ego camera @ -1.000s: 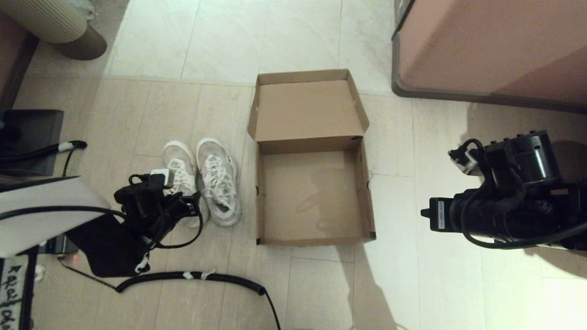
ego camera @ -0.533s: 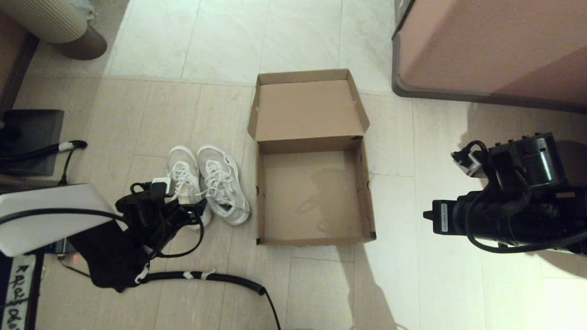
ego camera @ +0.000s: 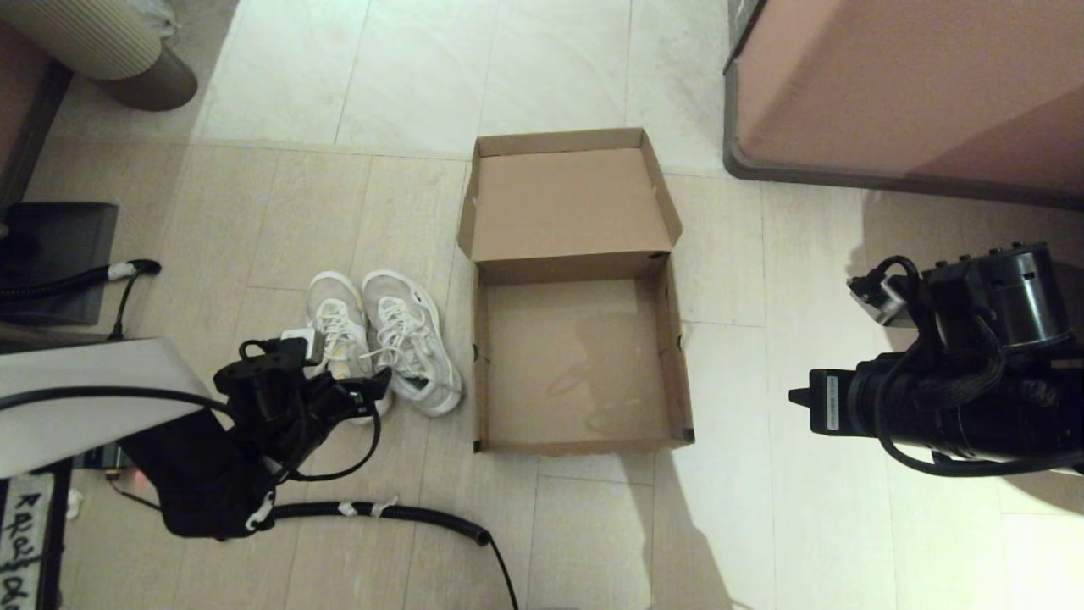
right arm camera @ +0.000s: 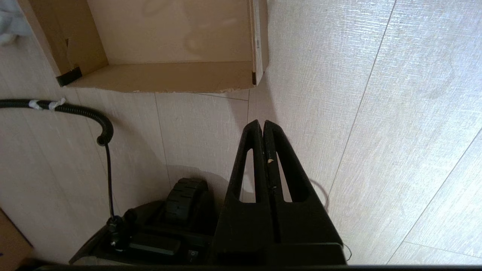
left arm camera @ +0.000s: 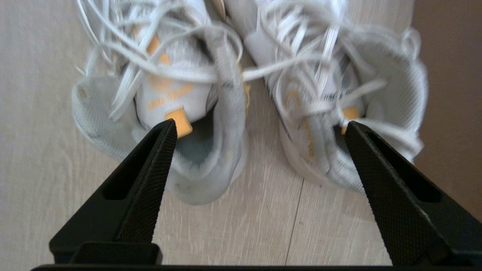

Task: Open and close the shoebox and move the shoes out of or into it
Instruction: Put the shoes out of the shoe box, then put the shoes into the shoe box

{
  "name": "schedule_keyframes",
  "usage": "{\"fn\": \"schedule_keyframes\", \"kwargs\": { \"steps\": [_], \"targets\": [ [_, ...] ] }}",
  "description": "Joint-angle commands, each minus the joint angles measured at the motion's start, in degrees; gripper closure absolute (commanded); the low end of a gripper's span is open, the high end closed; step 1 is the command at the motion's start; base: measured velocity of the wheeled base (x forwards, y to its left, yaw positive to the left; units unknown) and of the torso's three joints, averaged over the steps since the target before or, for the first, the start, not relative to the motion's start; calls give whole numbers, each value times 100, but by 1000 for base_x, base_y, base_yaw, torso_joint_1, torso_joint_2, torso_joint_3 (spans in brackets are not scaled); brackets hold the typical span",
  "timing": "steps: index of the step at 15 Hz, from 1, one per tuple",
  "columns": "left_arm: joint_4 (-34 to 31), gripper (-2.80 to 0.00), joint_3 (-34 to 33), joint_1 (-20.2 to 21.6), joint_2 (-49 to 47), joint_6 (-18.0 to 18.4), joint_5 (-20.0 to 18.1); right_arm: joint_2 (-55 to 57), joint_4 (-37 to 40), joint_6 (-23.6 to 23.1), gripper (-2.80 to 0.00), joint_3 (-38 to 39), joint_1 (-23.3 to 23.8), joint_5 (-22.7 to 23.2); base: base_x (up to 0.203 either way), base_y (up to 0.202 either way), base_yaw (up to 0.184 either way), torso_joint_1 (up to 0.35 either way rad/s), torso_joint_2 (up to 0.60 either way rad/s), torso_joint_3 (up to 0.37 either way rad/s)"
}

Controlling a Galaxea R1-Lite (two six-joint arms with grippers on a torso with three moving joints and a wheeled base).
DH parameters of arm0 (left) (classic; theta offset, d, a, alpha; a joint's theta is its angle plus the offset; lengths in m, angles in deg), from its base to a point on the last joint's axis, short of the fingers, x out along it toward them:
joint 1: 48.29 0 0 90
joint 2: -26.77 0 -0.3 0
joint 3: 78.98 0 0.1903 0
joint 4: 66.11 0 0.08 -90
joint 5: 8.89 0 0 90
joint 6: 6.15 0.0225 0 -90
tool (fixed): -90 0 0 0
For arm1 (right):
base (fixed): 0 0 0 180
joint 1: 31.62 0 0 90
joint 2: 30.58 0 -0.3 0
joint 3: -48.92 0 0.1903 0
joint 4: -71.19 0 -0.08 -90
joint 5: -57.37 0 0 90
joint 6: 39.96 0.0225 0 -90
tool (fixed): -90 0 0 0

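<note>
The left gripper point(left arm camera: 260, 128) hangs spread wide at the heels of the shoes point(ego camera: 385, 341), which sit on the floor just left of the open, empty shoebox point(ego camera: 576, 364). Loose laces (tangled across both tongues) could snag a finger, and one shoe may slip free. The right gripper point(right arm camera: 262, 126) idles pressed together.

The left arm reaches low and forward on the near left, its left gripper point(left arm camera: 260, 128) spread wide with both black fingers point(left arm camera: 150, 165) angled apart. The right arm is held out on the right side, its right gripper point(right arm camera: 262, 126) pressed fully together, fingertips meeting, pointing down and inward.
</note>
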Motion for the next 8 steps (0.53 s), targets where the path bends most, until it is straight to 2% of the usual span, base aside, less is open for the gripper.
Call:
{"fn": "schedule_keyframes", "kwargs": {
  "steps": [1,7,8],
  "targets": [
    [44,-280,70,3,-211,-8,2,-13,-6,9,0,10,-4,-2,0,0,0,0,0,0],
    [36,-280,877,-6,-935,-3,13,118,-6,9,0,20,5,15,0,0,0,0,0,0],
    [25,0,919,-4,-961,0,20,119,-6,9,0,18,5,23,0,0,0,0,0,0]
  ]
}}
